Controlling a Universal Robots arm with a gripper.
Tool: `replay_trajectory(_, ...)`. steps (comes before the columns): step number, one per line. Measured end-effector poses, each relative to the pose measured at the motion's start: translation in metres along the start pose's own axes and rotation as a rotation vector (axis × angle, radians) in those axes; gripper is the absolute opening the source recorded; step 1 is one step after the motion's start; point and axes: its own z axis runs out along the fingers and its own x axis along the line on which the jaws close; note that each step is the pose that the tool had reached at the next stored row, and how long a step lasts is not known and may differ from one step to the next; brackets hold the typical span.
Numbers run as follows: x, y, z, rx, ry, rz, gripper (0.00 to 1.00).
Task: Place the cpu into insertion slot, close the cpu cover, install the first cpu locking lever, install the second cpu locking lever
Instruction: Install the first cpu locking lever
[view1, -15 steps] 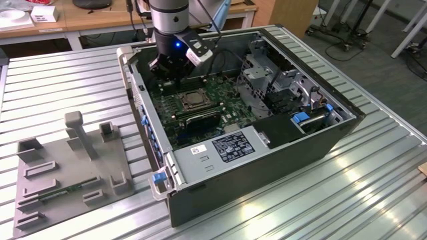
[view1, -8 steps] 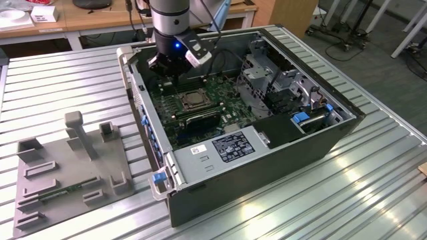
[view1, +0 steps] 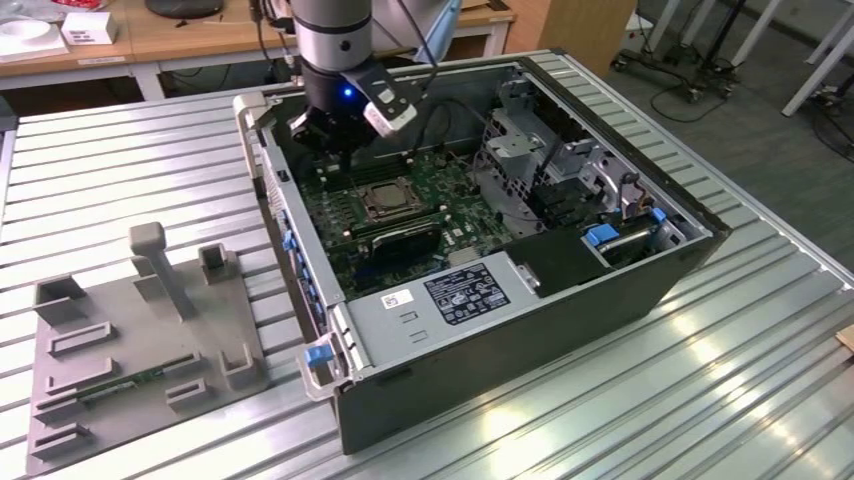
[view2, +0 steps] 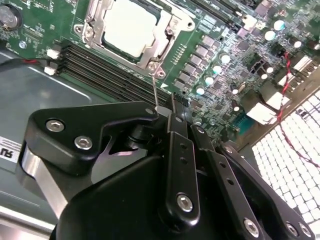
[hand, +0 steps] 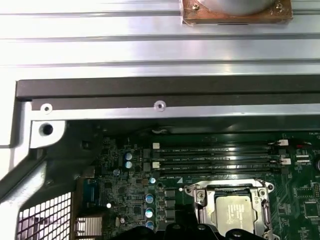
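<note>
An open computer case (view1: 534, 330) lies on the metal table, its green circuit board facing up. In the insertion slot (view1: 383, 198) sits the cpu (view2: 131, 25) (hand: 235, 212), silver top showing. The cpu cover (view2: 167, 31) (hand: 200, 197) lies flat around it as a silver frame. A thin silver locking lever (view2: 154, 90) rises from the socket's corner towards my gripper (view2: 170, 120). In the exterior view the gripper (view1: 331, 140) hangs over the board just beyond the socket, near the case's far wall.
Long black memory slots (view2: 105, 70) (hand: 215, 157) run beside the socket. A metal drive cage (view1: 561, 170) and cables stand at the exterior view's right of the board. A grey fixture plate (view1: 134, 340) lies on the table at the exterior view's left.
</note>
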Motion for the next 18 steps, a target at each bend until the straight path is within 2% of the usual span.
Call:
replay_trajectory(10, 0.0092, -0.0004, 0.0002, -0.0002, -0.0009, 0.0, 0.11)
replay_trajectory(13, 0.01, -0.0005, 0.0003, -0.0058, -0.0006, 0.0, 0.11)
replay_trajectory(18, 0.0106, -0.0001, 0.0008, -0.0078, -0.0007, 0.001, 0.11)
